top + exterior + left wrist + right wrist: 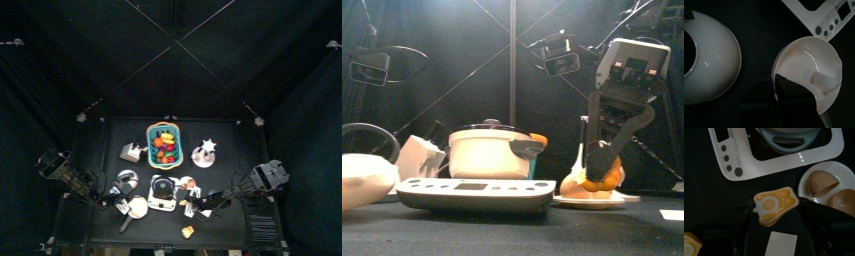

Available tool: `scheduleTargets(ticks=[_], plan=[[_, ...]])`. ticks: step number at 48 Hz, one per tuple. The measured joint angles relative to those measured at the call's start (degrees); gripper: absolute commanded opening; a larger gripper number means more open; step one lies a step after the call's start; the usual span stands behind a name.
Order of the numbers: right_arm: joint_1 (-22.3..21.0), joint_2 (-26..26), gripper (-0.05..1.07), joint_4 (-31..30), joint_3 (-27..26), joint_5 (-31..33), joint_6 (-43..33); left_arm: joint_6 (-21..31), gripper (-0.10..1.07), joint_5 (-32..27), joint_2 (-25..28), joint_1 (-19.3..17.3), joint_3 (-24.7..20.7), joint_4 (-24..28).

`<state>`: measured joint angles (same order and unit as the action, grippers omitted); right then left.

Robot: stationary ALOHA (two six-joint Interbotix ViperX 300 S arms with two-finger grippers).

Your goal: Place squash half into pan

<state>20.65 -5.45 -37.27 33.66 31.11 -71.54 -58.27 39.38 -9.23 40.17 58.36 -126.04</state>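
Observation:
The pan (807, 60), round with a pale inside, lies close under my left gripper (785, 97), whose dark shape covers part of the near rim. In the top view the pan (136, 208) sits at the front left, its dark handle pointing toward the front edge. My right gripper (775, 208) is shut on a yellow-orange squash half (774, 204) and holds it just above the black table beside a white plate (811, 175). In the front view the right gripper (596, 168) hangs over that plate (596, 201). Two tan, shell-like halves (821, 182) lie on the plate.
A white cooker on a white electric hob stands in the middle. A teal basket of fruit (162, 143) is behind it. A white rounded vessel (711, 55) sits beside the pan. A small yellow piece (187, 231) lies near the front edge.

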Motion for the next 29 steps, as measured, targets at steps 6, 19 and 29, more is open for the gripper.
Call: scheduleTargets(ticks=[6, 19, 29], plan=[[0.0, 0.0, 0.76, 0.0, 0.0, 0.0, 0.1, 0.0, 0.49, -0.1, 0.0, -0.1, 0.1, 0.0], [0.0, 1.3, 0.76, -0.3, 0.0, 0.0, 0.3, 0.1, 0.67, -0.6, 0.0, -0.3, 0.3, 0.2], [0.0, 1.4, 0.76, -0.3, 0.0, 0.0, 0.3, 0.0, 0.80, -0.3, -0.1, -1.2, 0.4, 1.1]])
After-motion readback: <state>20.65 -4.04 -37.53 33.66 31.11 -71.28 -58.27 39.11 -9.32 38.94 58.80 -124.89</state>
